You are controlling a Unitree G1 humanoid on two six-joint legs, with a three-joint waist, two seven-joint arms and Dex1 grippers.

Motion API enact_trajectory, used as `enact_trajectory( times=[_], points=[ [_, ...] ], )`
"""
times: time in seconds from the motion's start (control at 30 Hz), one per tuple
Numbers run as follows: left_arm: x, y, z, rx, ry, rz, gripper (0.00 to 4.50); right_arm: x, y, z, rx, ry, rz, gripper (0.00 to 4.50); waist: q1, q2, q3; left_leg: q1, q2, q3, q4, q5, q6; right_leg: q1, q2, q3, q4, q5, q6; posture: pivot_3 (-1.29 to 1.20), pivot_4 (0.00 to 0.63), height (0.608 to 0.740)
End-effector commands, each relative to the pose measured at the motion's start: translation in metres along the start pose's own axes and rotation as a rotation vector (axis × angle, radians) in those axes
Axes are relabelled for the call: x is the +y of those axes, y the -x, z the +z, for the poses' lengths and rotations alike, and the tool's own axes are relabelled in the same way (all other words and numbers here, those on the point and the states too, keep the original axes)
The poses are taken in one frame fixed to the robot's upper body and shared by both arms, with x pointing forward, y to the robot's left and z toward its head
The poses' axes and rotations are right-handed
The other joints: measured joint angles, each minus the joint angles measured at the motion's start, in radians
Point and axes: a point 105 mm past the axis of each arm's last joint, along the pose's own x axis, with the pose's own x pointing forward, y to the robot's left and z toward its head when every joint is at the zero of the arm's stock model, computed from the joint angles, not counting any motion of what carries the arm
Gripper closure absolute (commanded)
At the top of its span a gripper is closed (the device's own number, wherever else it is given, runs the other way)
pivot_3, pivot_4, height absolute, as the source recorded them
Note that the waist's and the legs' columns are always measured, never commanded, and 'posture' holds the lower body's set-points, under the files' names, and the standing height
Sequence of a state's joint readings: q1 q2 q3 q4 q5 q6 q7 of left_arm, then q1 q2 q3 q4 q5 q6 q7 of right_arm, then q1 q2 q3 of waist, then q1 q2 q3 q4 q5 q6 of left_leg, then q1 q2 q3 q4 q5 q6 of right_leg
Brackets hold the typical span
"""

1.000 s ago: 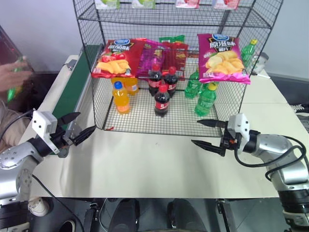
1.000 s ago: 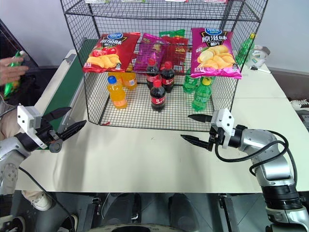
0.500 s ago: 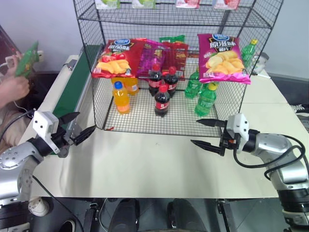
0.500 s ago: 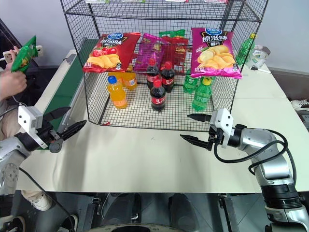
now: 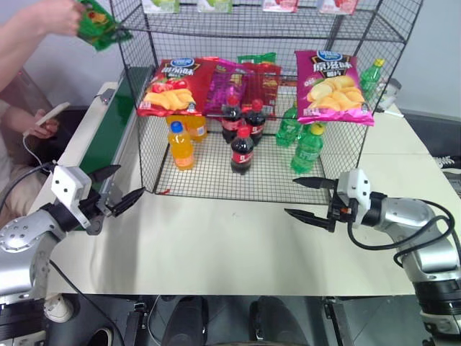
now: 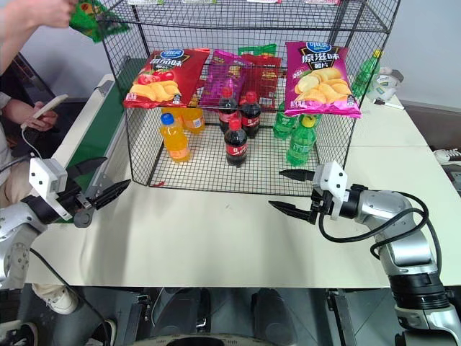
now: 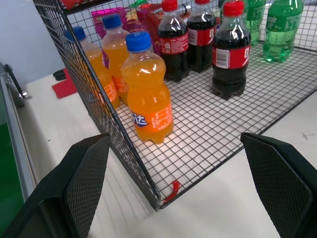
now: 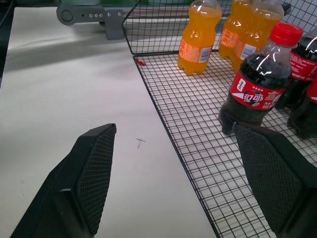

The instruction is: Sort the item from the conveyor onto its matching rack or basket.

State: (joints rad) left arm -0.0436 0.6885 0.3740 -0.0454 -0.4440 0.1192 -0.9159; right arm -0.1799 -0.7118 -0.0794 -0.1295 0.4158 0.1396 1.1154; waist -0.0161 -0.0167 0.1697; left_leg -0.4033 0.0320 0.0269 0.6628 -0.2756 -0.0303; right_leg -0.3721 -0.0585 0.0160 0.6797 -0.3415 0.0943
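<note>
I see the cream worktop (image 5: pixel 238 252) carrying the black wire rack (image 5: pixel 259 94), with the dark green conveyor (image 5: pixel 108 133) running along its left side. On the rack's middle tier lie a red crisp bag (image 5: pixel 169 88) and a magenta crisp bag (image 5: pixel 333 77), each with a blue oval logo and Chinese characters I cannot read. Below stand cola bottles (image 5: pixel 242 150) with red labels, orange soda bottles (image 5: pixel 181 145) and green bottles (image 5: pixel 306 149). The green crisp bag (image 5: pixel 99 23) is glossy, crumpled, with red and yellow print; a person's hand (image 5: pixel 61 16) holds it high at the far left beside the rack's top, whereas a second ago it was lower, left of the conveyor. My left gripper (image 5: pixel 119 191) and right gripper (image 5: pixel 311 198) both hover with fingers spread wide, gripping nothing.
</note>
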Motion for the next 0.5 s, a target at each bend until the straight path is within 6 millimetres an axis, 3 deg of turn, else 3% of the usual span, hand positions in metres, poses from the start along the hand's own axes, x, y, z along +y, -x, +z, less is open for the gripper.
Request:
enact_trajectory(
  times=[0.03, 0.5],
  points=[
    [0.0010, 0.0014, 0.0075, -0.007, -0.054, -0.011, 0.00, -0.0017, -0.0033, 0.0077, -0.029, 0.033, 0.006, 0.59, 0.000, 0.000, 0.000, 0.000, 0.000, 0.000, 0.000, 0.000, 0.000, 0.000, 0.000, 0.000, 0.000, 0.000, 0.000, 0.00, 0.150, 0.739],
    [0.0024, 0.0009, 0.0053, -0.013, -0.053, -0.006, 0.00, -0.0015, -0.0035, 0.0073, -0.031, 0.028, 0.004, 0.59, 0.000, 0.000, 0.000, 0.000, 0.000, 0.000, 0.000, 0.000, 0.000, 0.000, 0.000, 0.000, 0.000, 0.000, 0.000, 0.00, 0.150, 0.739]
  ],
)
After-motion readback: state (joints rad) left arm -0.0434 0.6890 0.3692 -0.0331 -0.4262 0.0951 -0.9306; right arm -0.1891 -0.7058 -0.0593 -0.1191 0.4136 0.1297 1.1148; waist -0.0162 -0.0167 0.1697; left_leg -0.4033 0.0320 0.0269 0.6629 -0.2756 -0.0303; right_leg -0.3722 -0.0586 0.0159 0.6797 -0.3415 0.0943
